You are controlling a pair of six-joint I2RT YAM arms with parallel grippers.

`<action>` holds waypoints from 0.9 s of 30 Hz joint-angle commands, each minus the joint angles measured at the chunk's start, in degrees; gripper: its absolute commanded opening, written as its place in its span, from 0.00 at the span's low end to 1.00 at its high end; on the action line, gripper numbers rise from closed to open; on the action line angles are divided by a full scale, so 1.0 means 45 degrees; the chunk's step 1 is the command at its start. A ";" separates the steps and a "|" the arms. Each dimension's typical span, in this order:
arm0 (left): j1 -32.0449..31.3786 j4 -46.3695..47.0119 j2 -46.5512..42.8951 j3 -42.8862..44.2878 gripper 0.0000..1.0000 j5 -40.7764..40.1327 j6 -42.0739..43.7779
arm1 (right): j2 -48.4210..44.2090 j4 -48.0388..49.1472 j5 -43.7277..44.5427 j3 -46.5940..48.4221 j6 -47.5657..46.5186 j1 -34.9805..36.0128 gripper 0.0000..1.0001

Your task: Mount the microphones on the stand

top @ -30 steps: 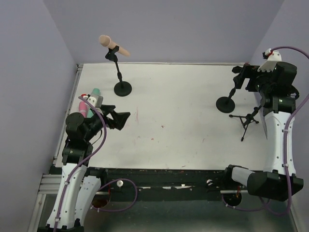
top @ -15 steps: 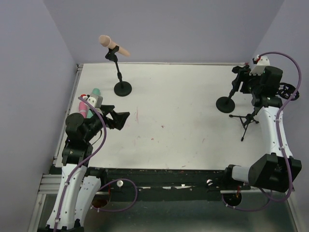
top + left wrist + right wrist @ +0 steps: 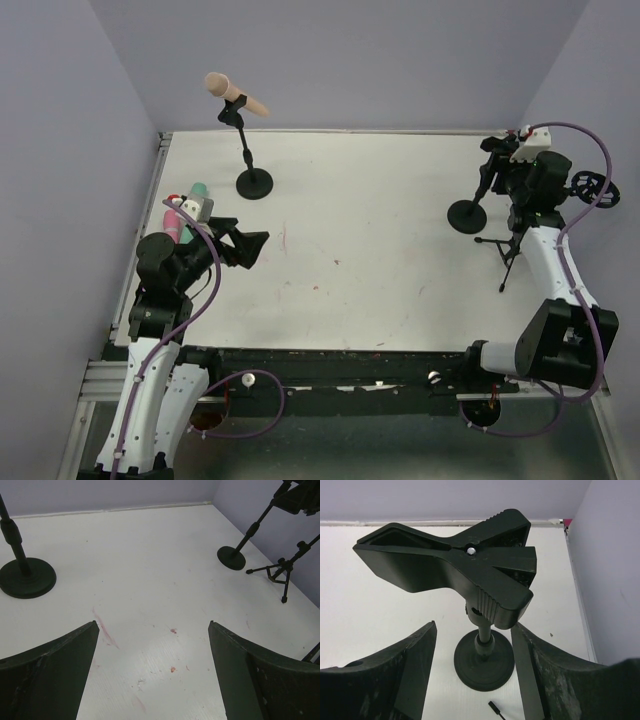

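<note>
A peach-tan microphone (image 3: 232,93) sits clipped in the left stand (image 3: 250,165) at the back. The pink microphone (image 3: 172,218) and the mint green microphone (image 3: 197,190) lie at the table's left edge, behind my left gripper (image 3: 250,245), which is open and holds nothing. My right gripper (image 3: 499,168) is at the right stand (image 3: 467,213). In the right wrist view the stand's empty clip (image 3: 465,565) hangs above its base (image 3: 484,661). The right gripper (image 3: 472,625) straddles the stand's neck below the clip, not yet closed on it.
A small black tripod stand (image 3: 512,250) stands just in front of the right stand, near the right wall. In the left wrist view both round bases (image 3: 25,577) (image 3: 231,557) and the tripod (image 3: 280,570) show across the white table (image 3: 370,240).
My right arm has swung in toward the right stand, and its jaws have narrowed around the stand's neck. The left arm and the microphones have not moved.
</note>
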 commanded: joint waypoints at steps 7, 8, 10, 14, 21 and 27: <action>-0.0048 -0.0102 0.0070 0.0067 0.98 -0.0152 0.0108 | 0.0637 0.4002 0.0266 -0.0989 0.0475 -0.0052 0.60; -0.0048 -0.0121 0.0089 0.0067 0.98 -0.0152 0.0108 | 0.0676 0.4159 0.0247 -0.1048 0.0495 -0.0052 0.59; -0.0048 -0.0102 0.0090 0.0067 0.98 -0.0152 0.0108 | 0.0715 0.4414 0.0169 -0.1145 0.0515 -0.0032 0.54; -0.0048 -0.0121 0.0109 0.0087 0.98 -0.0133 0.0108 | 0.0696 0.4551 -0.0240 -0.1283 0.0398 -0.0032 0.39; -0.0048 -0.0121 0.0168 0.0087 0.98 -0.0113 0.0108 | 0.0384 0.3559 -0.2776 -0.0972 0.0748 0.0026 0.23; -0.0048 -0.0102 0.0285 0.0048 0.98 -0.0211 0.0128 | -0.0026 0.1390 -0.6038 0.0238 0.1588 0.1254 0.20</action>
